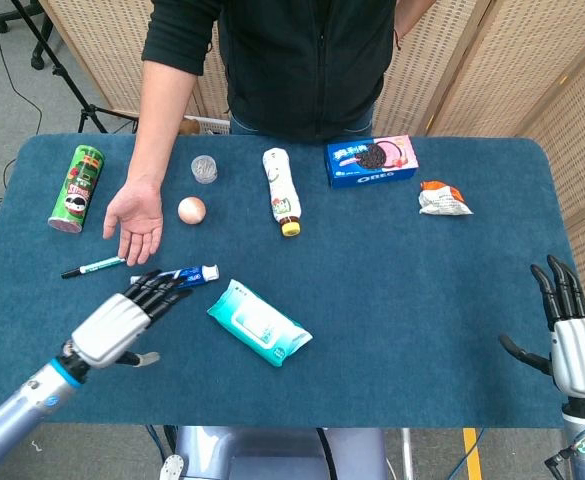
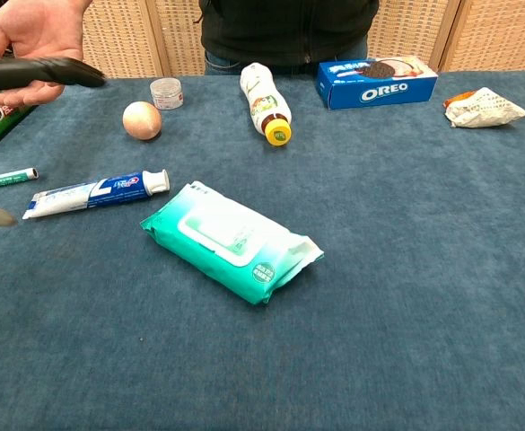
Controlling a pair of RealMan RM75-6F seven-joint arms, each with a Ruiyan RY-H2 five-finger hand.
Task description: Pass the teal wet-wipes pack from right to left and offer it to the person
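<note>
The teal wet-wipes pack (image 1: pixel 260 323) (image 2: pixel 231 241) lies flat on the blue table, near the middle front, with nothing touching it. My left hand (image 1: pixel 124 320) hovers open just left of the pack, fingers spread over the toothpaste tube (image 1: pixel 175 279). In the chest view its dark fingers (image 2: pixel 38 72) show at the upper left and its pale thumb tip at the left edge. My right hand (image 1: pixel 575 340) stands open at the far right edge, well away from the pack. The person's open palm (image 1: pixel 136 217) (image 2: pixel 34 36) waits at the back left.
A Pringles can (image 1: pixel 77 188), a marker (image 1: pixel 93 266), an egg-like ball (image 1: pixel 192 210), a small jar (image 1: pixel 204 168), a white bottle (image 1: pixel 282 185), an Oreo box (image 1: pixel 371 161) and a crumpled wrapper (image 1: pixel 442 199) lie along the back and left.
</note>
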